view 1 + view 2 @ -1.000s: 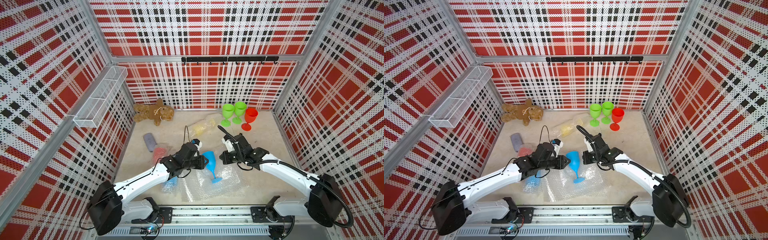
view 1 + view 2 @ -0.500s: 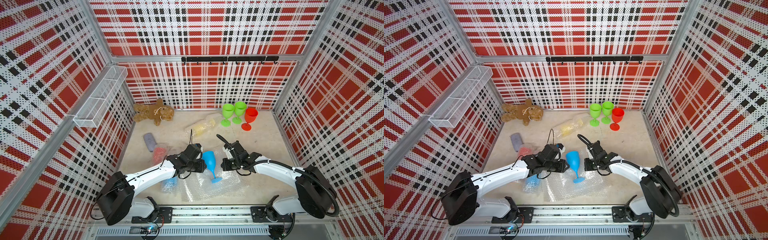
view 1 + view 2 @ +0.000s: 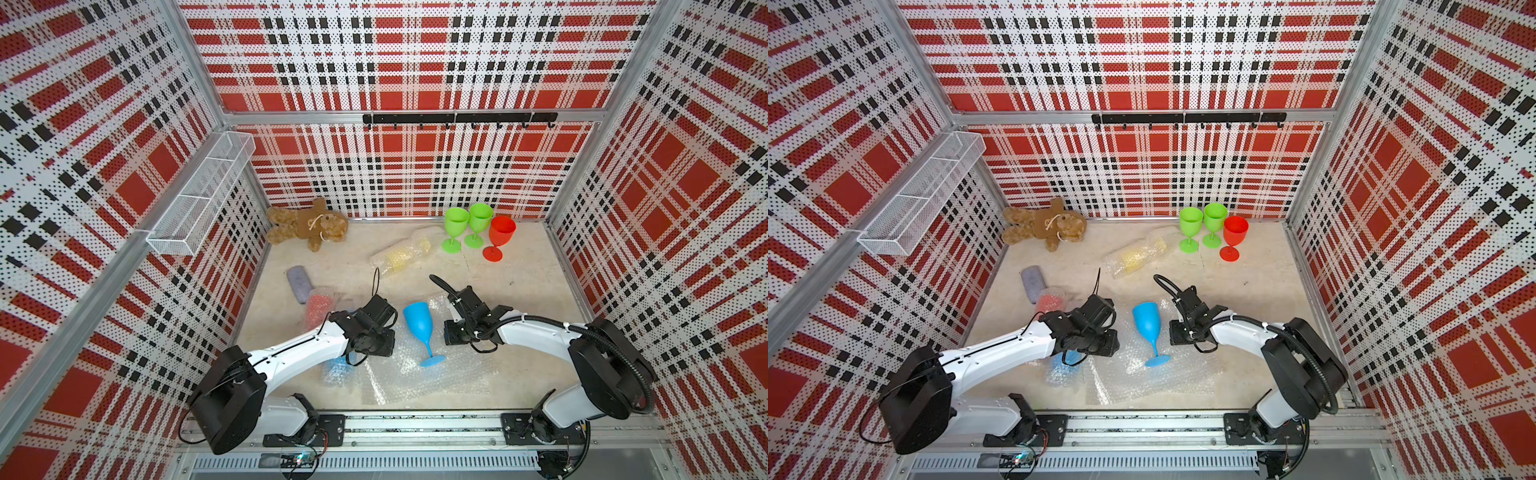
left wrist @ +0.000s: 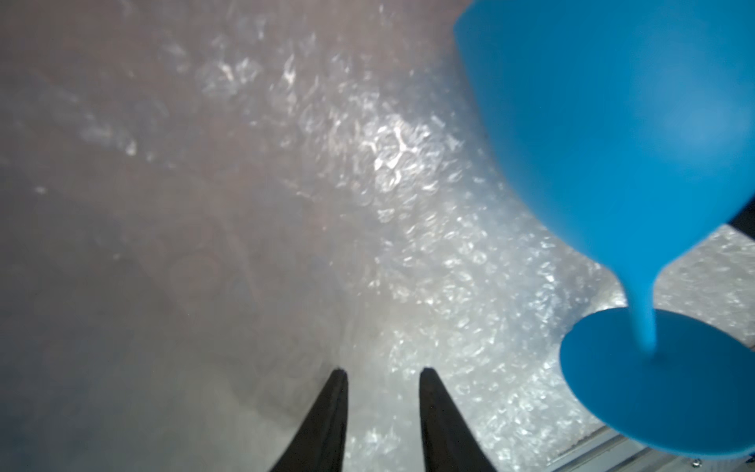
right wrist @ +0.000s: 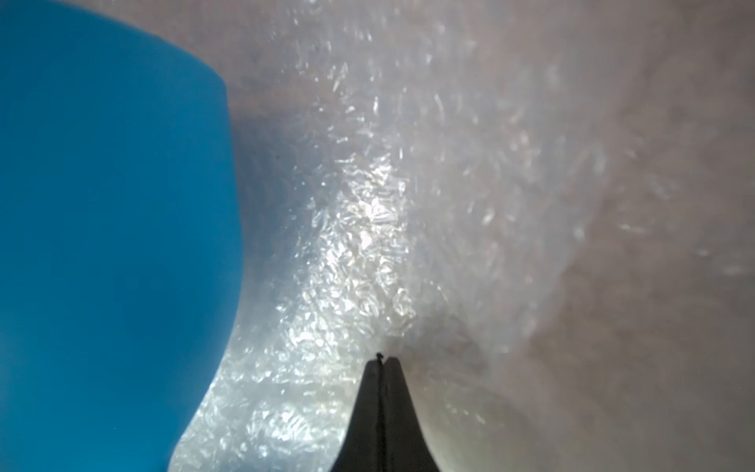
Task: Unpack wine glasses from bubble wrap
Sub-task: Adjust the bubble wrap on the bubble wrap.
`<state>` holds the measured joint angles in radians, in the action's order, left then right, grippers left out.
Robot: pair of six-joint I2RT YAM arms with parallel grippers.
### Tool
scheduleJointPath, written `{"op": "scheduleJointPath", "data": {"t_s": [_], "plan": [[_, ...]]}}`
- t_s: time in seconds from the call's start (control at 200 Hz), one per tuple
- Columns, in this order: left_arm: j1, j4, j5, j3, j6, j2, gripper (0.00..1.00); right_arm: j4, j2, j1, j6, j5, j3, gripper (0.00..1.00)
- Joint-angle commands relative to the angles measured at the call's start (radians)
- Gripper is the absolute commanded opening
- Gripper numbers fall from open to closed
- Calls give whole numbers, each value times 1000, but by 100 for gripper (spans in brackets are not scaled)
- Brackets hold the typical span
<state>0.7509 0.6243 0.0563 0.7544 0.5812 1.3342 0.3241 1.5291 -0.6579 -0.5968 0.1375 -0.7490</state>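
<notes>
Your left claw point(image 4: 383, 372), parted and empty, has backed off the blue goblet point(image 3: 419, 326) lying on wrap point(image 3: 436, 382); right claw point(image 5: 382, 359) sits clenched beside it.

I record the blue goblet point(image 3: 1147, 322) lying on its side on a flat bubble wrap sheet point(image 3: 1177, 374), between my left gripper point(image 3: 1108, 344) and my right gripper point(image 3: 1177, 334), both close beside it; two green goblets point(image 3: 1191, 220) and one red goblet point(image 3: 1235, 230) stand together at the back.
</notes>
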Motion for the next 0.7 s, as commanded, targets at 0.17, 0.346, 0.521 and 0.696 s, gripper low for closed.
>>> {"op": "scheduleJointPath", "data": {"t_s": [0.17, 0.346, 0.521, 0.696], "plan": [[-19, 113, -137, 86, -17, -65, 28, 10, 2, 9, -1, -22, 5, 0], [-15, 68, -118, 134, -38, -150, 18, 44, -42, 9, 5, -18, -12, 1], [-26, 28, -220, 171, -44, -208, 12, 171, -128, 7, 90, -35, -112, 34], [-70, -201, -166, 96, -120, -372, 20, 368, -123, -21, 205, -83, -330, 57]]}}
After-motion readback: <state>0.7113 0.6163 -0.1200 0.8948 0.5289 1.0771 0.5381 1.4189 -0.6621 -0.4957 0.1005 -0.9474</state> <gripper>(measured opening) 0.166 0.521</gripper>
